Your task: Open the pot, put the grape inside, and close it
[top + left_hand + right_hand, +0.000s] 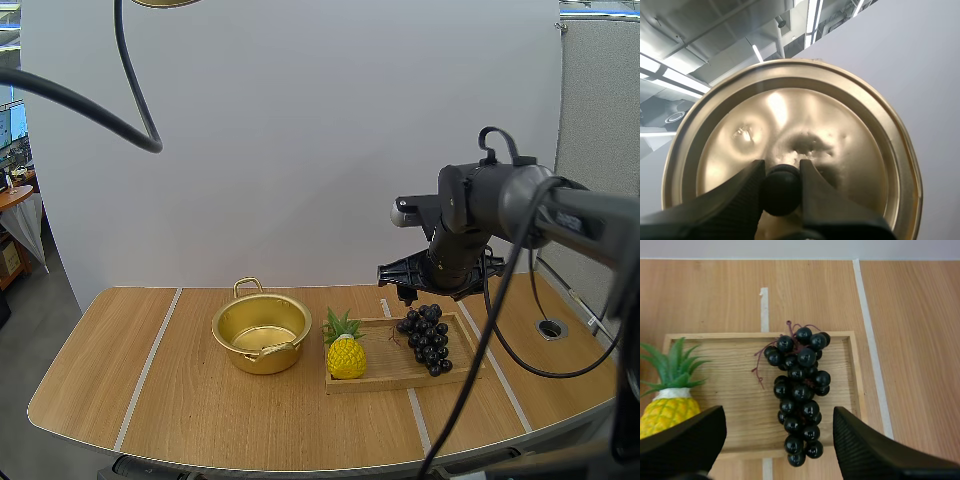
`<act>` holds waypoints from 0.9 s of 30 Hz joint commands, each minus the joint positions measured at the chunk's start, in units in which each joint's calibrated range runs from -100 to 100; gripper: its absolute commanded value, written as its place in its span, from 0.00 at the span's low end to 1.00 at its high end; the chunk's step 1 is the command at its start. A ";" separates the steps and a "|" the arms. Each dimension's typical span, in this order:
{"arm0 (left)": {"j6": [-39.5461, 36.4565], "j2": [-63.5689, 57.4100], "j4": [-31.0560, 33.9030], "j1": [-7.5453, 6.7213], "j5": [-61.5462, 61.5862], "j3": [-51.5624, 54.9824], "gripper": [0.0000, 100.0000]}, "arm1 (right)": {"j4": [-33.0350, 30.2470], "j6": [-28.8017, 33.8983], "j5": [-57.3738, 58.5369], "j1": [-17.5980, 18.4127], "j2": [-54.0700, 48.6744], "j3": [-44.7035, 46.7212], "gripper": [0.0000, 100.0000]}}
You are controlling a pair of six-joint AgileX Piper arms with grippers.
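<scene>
Grapes [800, 390] lie on the right half of the wooden tray [385, 378], stem end toward the far rim and the tip of the bunch hanging just over the near rim. Your right gripper [779, 420] hangs directly above them with its fingers spread wide, one on each side of the bunch, holding nothing. Your left gripper [782, 172] is clenched on the black knob [781, 192] of the lid [790, 120], held up high and well clear of the table. The pot [262, 358] stands uncovered to the left of the tray.

Watch the descent first. The bunch sits close to the tray's right wall, so the finger on that side could land on the rim instead of beside the fruit and tip or drag the tray. The pineapple [346, 352] stands at the tray's left end, and a wide-spread finger could clip its leaves.

The bunch is probably loose and lumpy. If you close on only a few outer berries, it may swing or slip out on the way. Aim for the thick middle.

The path to the pot runs over the pineapple, so lift high enough that the dangling tip does not knock it over.

The lid hangs from a small round knob. It could rotate or slide in the pinch if that arm moves sharply.
</scene>
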 commanded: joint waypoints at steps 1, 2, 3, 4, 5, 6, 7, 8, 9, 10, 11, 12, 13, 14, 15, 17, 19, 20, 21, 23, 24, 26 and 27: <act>-0.53 -0.21 0.08 -0.12 -1.98 -0.33 0.00 | 0.66 -1.87 -2.87 -1.85 2.43 -0.39 1.00; -0.53 -0.21 0.08 -0.12 -1.98 -0.33 0.00 | 1.59 -3.53 -3.10 -2.33 3.14 -0.39 1.00; -0.53 -0.21 0.08 -0.12 -1.98 -0.33 0.00 | 3.54 -5.44 -3.26 -3.02 4.08 -0.39 1.00; -0.53 -0.21 0.08 -0.12 -1.98 -0.33 0.00 | 4.98 -7.39 -3.26 -3.40 4.64 -0.39 1.00; -0.53 -0.21 0.08 -0.12 -1.98 -0.33 0.00 | 6.36 -8.64 -3.26 -3.77 5.28 -0.39 1.00; -0.53 -0.21 0.08 -0.12 -1.98 -0.33 0.00 | 7.41 -10.01 -3.26 -4.11 5.97 -0.39 1.00; -0.53 -0.21 0.08 -0.12 -1.98 -0.33 0.00 | 7.52 -10.55 -3.55 -4.47 6.44 -0.39 1.00; -0.53 -0.21 0.08 -0.12 -1.98 -0.33 0.00 | 7.52 -10.79 -4.05 -4.52 7.02 -0.39 1.00; -0.53 -0.21 0.08 -0.12 -1.98 -0.33 0.00 | 7.52 -11.22 -4.51 -4.68 7.60 -0.39 1.00; -0.53 -0.21 0.08 -0.12 -1.98 -0.33 0.00 | 7.52 -11.60 -4.71 -4.68 8.17 -0.39 1.00; -0.53 -0.21 0.08 -0.12 -1.98 -0.33 0.00 | 8.11 -12.20 -4.89 -4.68 8.66 -0.39 1.00; -0.53 -0.21 0.08 -0.12 -1.98 -0.33 0.00 | 8.66 -12.79 -5.15 -4.68 9.38 -0.39 1.00; -0.53 -0.21 0.08 -0.12 -1.98 -0.33 0.00 | 8.66 -12.90 -5.15 -4.68 10.14 -0.39 1.00; -0.53 -0.21 0.08 -0.12 -1.98 -0.33 0.00 | 8.66 -12.90 -5.69 -4.68 10.98 -0.39 1.00; -0.53 -0.21 0.08 -0.12 -1.98 -0.33 0.00 | 8.66 -12.90 -6.26 -4.68 11.81 -0.39 1.00; -0.53 -0.21 0.08 -0.12 -1.98 -0.33 0.00 | 8.66 -12.90 -7.81 -4.68 13.34 -0.39 1.00; -0.53 -0.21 0.08 -0.12 -1.98 -0.33 0.00 | 8.54 -13.12 -9.23 -4.68 14.94 -0.39 1.00; -0.53 -0.21 0.08 -0.12 -1.98 -0.33 0.00 | 8.54 -13.49 -9.88 -4.68 15.72 -0.39 1.00; -0.53 -0.21 0.08 -0.12 -1.98 -0.33 0.00 | 8.54 -13.62 -10.30 -4.68 16.26 -0.39 1.00; -0.53 -0.21 0.08 -0.12 -1.98 -0.33 0.00 | 8.54 -13.86 -11.62 -4.68 17.67 -0.39 1.00; -0.53 -0.21 0.08 -0.12 -1.98 -0.33 0.00 | 8.54 -13.86 -12.39 -4.68 18.40 -0.39 1.00; -0.53 -0.21 0.08 -0.12 -1.98 -0.33 0.00 | 8.54 -13.97 -14.09 -4.68 19.80 -0.39 1.00; -0.53 -0.21 0.08 -0.12 -1.98 -0.33 0.00 | 8.54 -14.26 -15.00 -4.68 20.35 -0.39 1.00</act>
